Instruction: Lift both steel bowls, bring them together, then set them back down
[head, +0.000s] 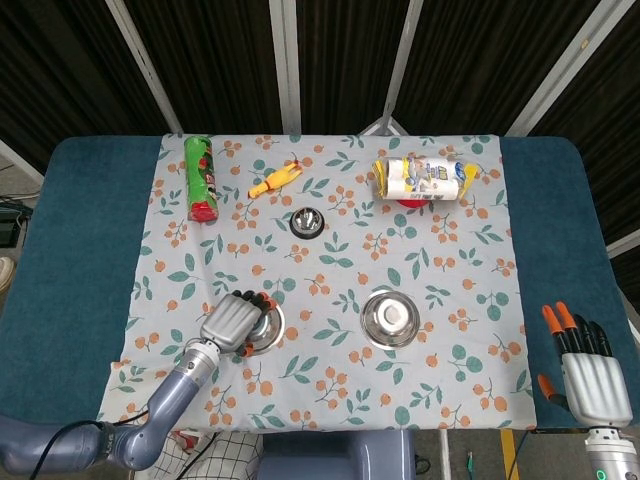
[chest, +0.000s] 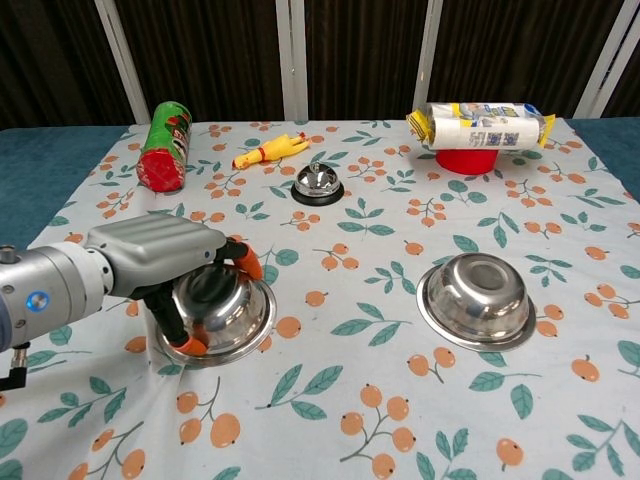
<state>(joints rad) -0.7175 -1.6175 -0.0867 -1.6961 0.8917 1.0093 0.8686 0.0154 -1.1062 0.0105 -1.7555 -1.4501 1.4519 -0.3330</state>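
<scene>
A table (head: 70, 250) with a teal cover carries a white cloth (head: 440, 270) printed with orange berries and green leaves. Two steel bowls sit upside down on the cloth, well apart.

The left hand (chest: 165, 255) lies over the left bowl (chest: 225, 310), its fingers (chest: 245, 262) curled over the far rim and the thumb at the near rim, so it grips the bowl. The bowl appears to rest on the cloth, not yet lifted.

The right bowl (chest: 480, 298) stands alone and untouched. The right hand (head: 592, 380) hangs off the cloth by the table's near right corner, holding nothing, fingers straight and slightly apart.

The task looks to be at its start: one bowl gripped, neither raised. Left to do: grip the right bowl, lift both, bring them together, set them down.

Further back are a green can (chest: 165, 145) lying on its side, a yellow rubber chicken (chest: 268, 151), a call bell (chest: 317, 183), and a yellow, white and blue packet (chest: 480, 125) lying across a red cup (chest: 468, 160). The packet and can carry printing, too small to read.
</scene>
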